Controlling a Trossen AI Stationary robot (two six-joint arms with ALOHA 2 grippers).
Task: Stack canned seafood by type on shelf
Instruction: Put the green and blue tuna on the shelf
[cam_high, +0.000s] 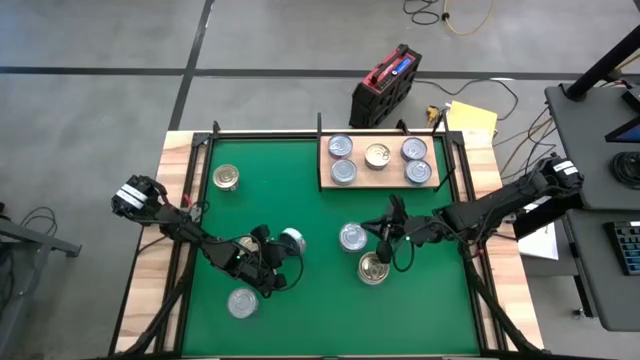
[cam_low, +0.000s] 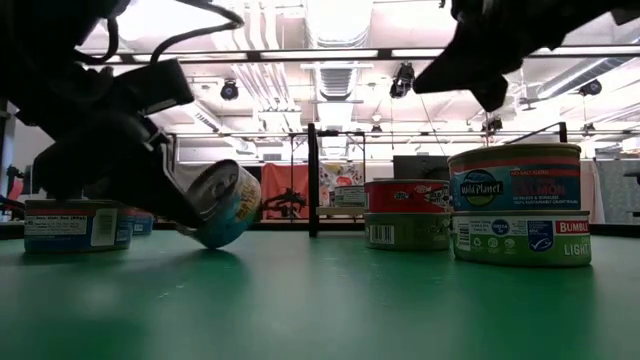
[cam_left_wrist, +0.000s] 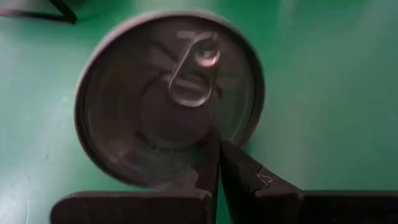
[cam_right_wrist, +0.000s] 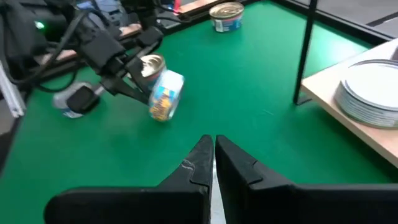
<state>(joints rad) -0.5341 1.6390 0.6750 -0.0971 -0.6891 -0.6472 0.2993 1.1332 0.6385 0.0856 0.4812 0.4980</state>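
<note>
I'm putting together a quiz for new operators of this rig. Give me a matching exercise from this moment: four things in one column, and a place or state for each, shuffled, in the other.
Things
A. shelf
B. tilted can
C. right gripper
D. left gripper

Places or states
1. shut, raised over the green mat
2. carries five cans
3. shut, tips at a can's lid rim
4. one edge on the mat, the other lifted

Pairs: A-2, B-4, C-1, D-3
</note>
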